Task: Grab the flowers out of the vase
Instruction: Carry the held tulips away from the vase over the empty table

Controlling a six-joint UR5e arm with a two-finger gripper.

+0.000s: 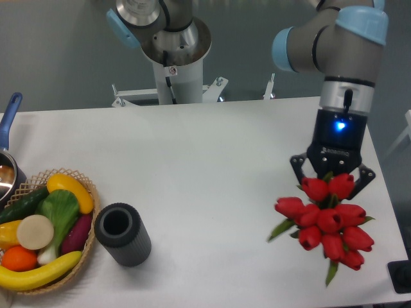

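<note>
The flowers [327, 221], a bunch of red tulip buds with green leaves, are over the right side of the table, held in my gripper [332, 183]. The gripper's fingers reach down around the top of the bunch, and the buds hide the fingertips. The bunch hangs well above the table. The vase [122, 233], a short dark grey ribbed cylinder with an empty round mouth, stands at the front left, far from the gripper.
A wicker basket [90, 221] of fruit and vegetables sits at the front left edge, beside the vase. A blue-handled pot [8, 128] is at the far left edge. The robot's base column [173, 70] stands behind the table. A dark object [401, 276] sits at the front right corner.
</note>
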